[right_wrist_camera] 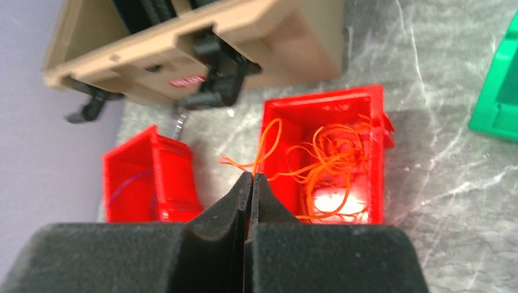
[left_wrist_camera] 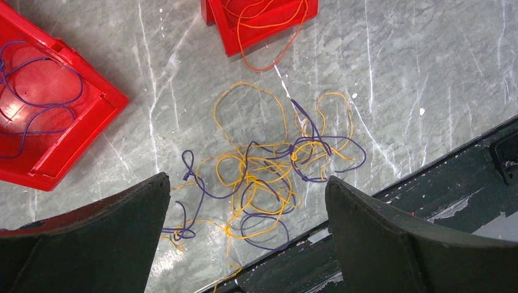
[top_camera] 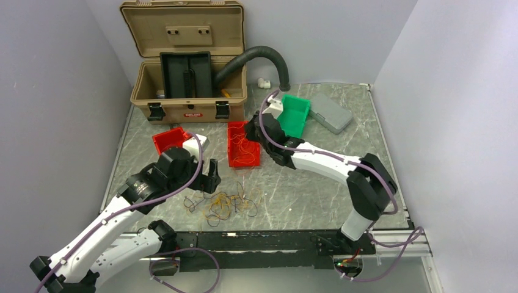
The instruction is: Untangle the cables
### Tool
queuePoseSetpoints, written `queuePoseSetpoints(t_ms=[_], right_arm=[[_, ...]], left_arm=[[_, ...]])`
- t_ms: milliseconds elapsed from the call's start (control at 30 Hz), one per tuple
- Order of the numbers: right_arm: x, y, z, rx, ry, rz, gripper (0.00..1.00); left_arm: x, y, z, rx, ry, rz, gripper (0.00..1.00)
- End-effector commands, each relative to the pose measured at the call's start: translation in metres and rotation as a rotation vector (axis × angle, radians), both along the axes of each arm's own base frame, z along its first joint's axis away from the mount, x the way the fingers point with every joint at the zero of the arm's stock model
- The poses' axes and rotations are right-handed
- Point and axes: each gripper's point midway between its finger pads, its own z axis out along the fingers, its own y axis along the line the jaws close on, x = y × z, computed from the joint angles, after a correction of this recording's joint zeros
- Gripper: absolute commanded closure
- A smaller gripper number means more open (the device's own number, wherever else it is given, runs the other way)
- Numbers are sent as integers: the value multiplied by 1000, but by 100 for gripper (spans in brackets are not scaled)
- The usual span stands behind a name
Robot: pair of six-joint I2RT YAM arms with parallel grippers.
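A tangle of yellow and purple cables (top_camera: 225, 204) lies on the table near the front edge; it fills the middle of the left wrist view (left_wrist_camera: 269, 177). My left gripper (top_camera: 211, 176) is open and empty above its left side. My right gripper (top_camera: 251, 131) is shut on an orange cable (right_wrist_camera: 264, 146) that loops up from its closed tips (right_wrist_camera: 251, 177), over the red bin (top_camera: 243, 145) holding orange cables (right_wrist_camera: 333, 159). A second red bin (top_camera: 170, 140) holds purple cables (left_wrist_camera: 36, 91).
A tan case (top_camera: 189, 67) stands open at the back with a black ribbed hose (top_camera: 256, 58). A green bin (top_camera: 295, 113) and a grey box (top_camera: 330, 113) sit at the back right. A black rail (top_camera: 269, 239) runs along the table's front edge.
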Motion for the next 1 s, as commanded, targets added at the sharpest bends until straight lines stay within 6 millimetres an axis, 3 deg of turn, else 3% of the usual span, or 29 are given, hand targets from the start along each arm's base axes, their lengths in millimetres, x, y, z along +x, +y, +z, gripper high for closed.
queuePoseSetpoints(t_ms=[0, 133, 267, 467, 533, 733, 867, 967], right_arm=[[2, 8, -35, -53, 69, 23, 100], [9, 12, -70, -123, 124, 15, 100], [13, 10, -90, -196, 164, 5, 100], [10, 8, -73, -235, 143, 32, 56], [8, 6, -61, -234, 124, 42, 46], [-2, 11, -31, -236, 54, 149, 31], [-8, 32, -32, -309, 22, 323, 27], [-12, 51, -35, -374, -7, 476, 30]], left_arm=[[1, -1, 4, -17, -16, -2, 1], [0, 0, 3, -15, -15, -2, 0], [-1, 1, 1, -8, -9, -2, 0], [-1, 1, -2, -2, -2, -1, 1], [0, 2, -3, 4, -3, 4, 0], [13, 3, 0, -20, 1, 25, 1], [22, 2, 9, -71, 7, 30, 1], [24, 5, 15, -100, 2, 36, 1]])
